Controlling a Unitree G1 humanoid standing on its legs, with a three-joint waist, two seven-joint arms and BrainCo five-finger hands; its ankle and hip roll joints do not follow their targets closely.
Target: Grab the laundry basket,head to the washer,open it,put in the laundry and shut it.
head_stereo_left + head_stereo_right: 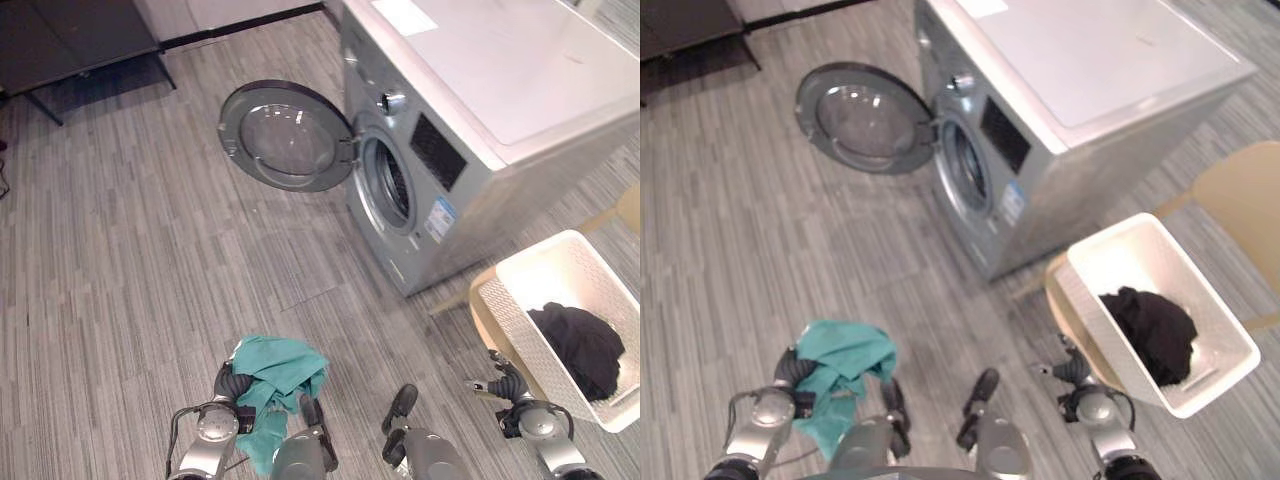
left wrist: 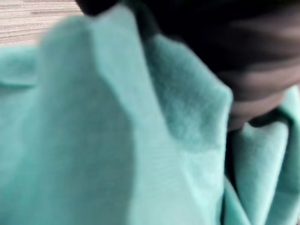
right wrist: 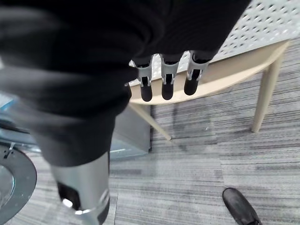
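Observation:
A teal garment [image 1: 277, 372] hangs bunched from my left hand [image 1: 228, 385] low in the left eye view, above the floor; the same teal garment [image 2: 117, 140] shows in the left wrist view. The silver washer [image 1: 480, 100] stands ahead to the right with its round door [image 1: 285, 135] swung wide open and the drum opening [image 1: 390, 185] facing me. A white laundry basket [image 1: 560, 275] sits on a wooden chair at the right, with a black garment [image 1: 582, 345] inside. My right hand [image 1: 508, 385] hovers just left of the basket, its fingers [image 3: 162, 79] straight and holding nothing.
The wooden chair [image 3: 225, 77] under the basket has slanted legs reaching toward the washer. The chair's pale back [image 1: 1240, 195] stands behind the basket. A dark cabinet [image 1: 70, 35] is at the far left corner. Grey plank floor lies between me and the washer door.

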